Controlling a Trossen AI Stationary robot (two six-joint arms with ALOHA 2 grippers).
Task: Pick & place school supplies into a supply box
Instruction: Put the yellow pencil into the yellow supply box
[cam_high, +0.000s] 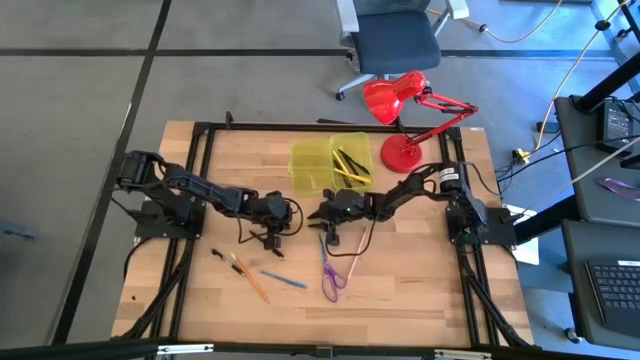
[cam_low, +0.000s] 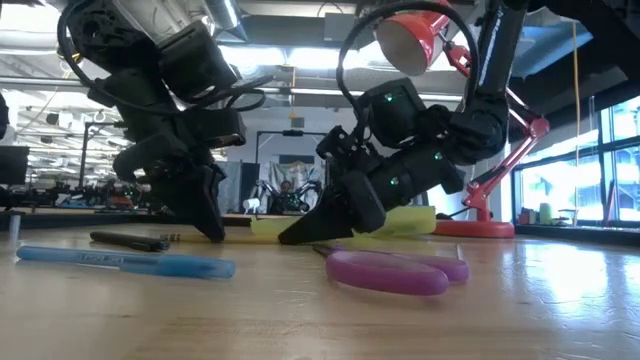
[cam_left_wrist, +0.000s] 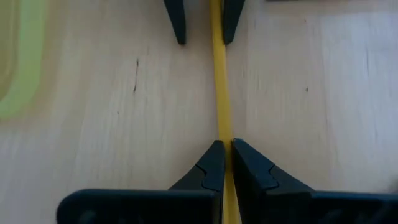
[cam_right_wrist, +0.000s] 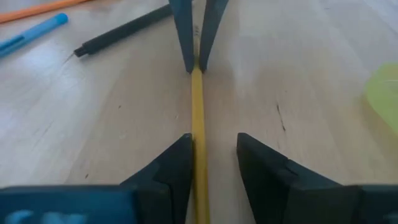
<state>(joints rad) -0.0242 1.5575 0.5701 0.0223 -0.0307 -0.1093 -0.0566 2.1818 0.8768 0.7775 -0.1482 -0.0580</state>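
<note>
A thin yellow wooden pencil (cam_right_wrist: 198, 124) lies flat on the pale wood-plank bench (cam_high: 420, 290), just in front of the translucent yellow-green plastic supply box (cam_high: 330, 163), which sits open with a few dark and yellow pens already in its right half. Both arms meet over this pencil, one at each end. Left gripper (cam_left_wrist: 225, 163): jaws narrowed onto the pencil, pads touching or nearly touching both sides. Right gripper (cam_right_wrist: 212, 155): jaws partly open, straddling the pencil, one finger against it and a clear gap on the other side. Handling judgement: the pencil is light and stiff, so it should lift without sagging, but it is slim, smooth and probably prone to rolling or twisting between hard pads. Best hold is across the shaft near mid-length, fingers low to the bench; an end grip risks pivoting. Purple-handled scissors (cam_high: 331, 278), a blue pen (cam_high: 285, 279), an orange pencil (cam_high: 250, 280) and a black pen (cam_high: 222, 257) remain on the bench near the front.
</note>
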